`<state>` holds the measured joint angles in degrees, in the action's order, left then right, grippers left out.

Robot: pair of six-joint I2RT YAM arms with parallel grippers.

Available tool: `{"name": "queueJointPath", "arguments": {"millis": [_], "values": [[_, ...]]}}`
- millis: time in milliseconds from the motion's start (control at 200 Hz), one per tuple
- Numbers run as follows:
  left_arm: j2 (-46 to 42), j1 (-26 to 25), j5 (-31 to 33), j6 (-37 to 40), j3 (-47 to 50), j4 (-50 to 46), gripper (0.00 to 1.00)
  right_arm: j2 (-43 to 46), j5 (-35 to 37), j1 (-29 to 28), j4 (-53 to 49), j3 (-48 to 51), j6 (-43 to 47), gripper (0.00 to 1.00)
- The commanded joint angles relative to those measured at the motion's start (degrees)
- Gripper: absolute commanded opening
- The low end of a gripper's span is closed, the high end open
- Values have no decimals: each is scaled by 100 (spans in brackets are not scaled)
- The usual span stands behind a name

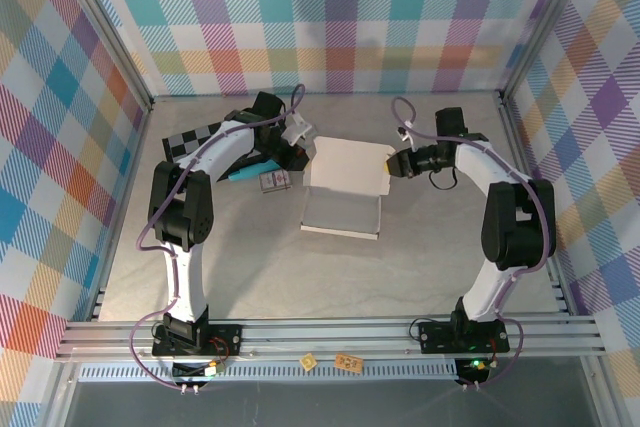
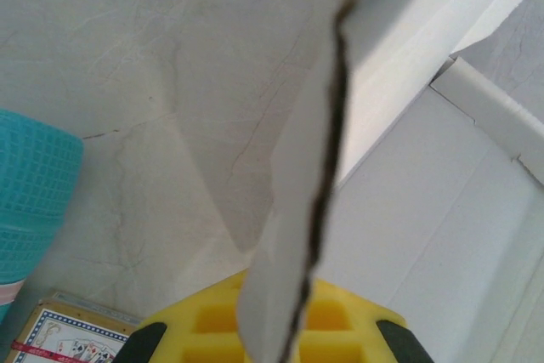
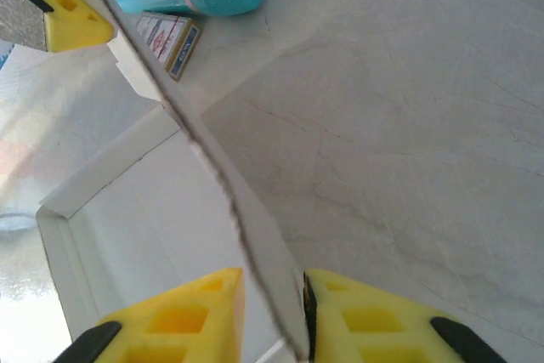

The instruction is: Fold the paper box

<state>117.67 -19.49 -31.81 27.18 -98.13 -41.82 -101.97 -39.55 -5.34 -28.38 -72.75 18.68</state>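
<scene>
The plain white thin-card paper box lies open on the grey table, to the right of the black-and-grey checkerboard and apart from it. The left gripper is at the box's side nearest the checkerboard, its yellow fingers closed tight on a raised flap. The right gripper is at the side farthest from the checkerboard. Its fingers stand narrow either side of an upright wall; whether they pinch it I cannot tell. A teal cylinder and a small printed card pack lie between checkerboard and box.
</scene>
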Motion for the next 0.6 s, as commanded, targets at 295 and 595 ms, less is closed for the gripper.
{"name": "queueJointPath", "arguments": {"millis": [295, 595], "values": [[13, -134, 232, -273, -128, 213, 0, 14, 449, -192, -177, -12, 46, 15], [26, -167, 298, -344, -135, 271, 0, 325, 777, -204, -119, 256, -23, 29]]}}
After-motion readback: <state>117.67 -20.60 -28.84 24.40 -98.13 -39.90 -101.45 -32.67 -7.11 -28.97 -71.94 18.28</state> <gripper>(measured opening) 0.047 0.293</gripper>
